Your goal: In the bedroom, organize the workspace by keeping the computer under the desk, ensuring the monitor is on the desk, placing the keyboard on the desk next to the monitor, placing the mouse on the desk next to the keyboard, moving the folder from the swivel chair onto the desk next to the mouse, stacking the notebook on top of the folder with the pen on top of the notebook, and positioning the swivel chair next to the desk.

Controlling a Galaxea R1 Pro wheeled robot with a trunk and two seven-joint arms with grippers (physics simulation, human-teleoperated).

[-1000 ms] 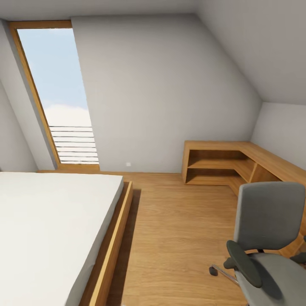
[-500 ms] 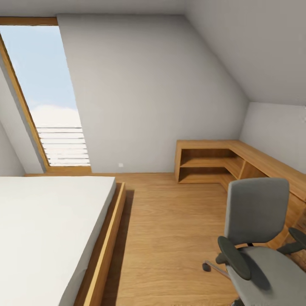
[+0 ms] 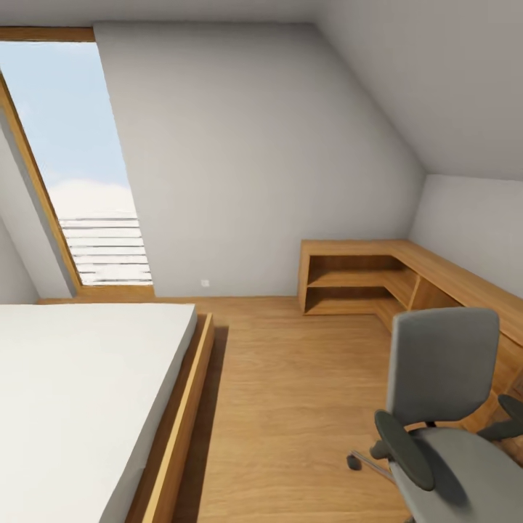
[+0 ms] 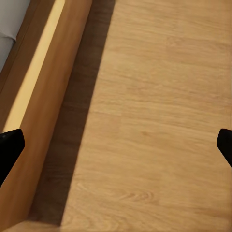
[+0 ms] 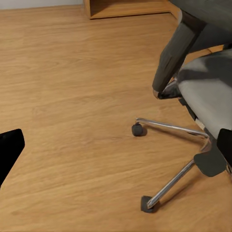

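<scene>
The grey swivel chair [image 3: 443, 378] stands at the lower right of the head view on the wood floor [image 3: 290, 407], and the part of its seat in frame is bare. In the right wrist view its seat [image 5: 212, 92] and chrome base [image 5: 169, 128] are close by, with my right gripper [image 5: 116, 147] open above the floor beside them. My left gripper [image 4: 116, 147] is open over floorboards next to the bed's oak frame [image 4: 43, 96]. The desk, computer, monitor, keyboard, mouse, folder, notebook and pen are out of view.
A low bed [image 3: 73, 392] with a white mattress takes up the left side. A low oak shelf unit [image 3: 363, 280] runs along the far right corner under the sloped wall. A tall window [image 3: 73, 160] is at the far left. Open floor lies between bed and chair.
The head view has swung to the right, so the window, bed and chair sit further left in the picture; more of the chair's seat shows. The view has barely shifted over the last half second.
</scene>
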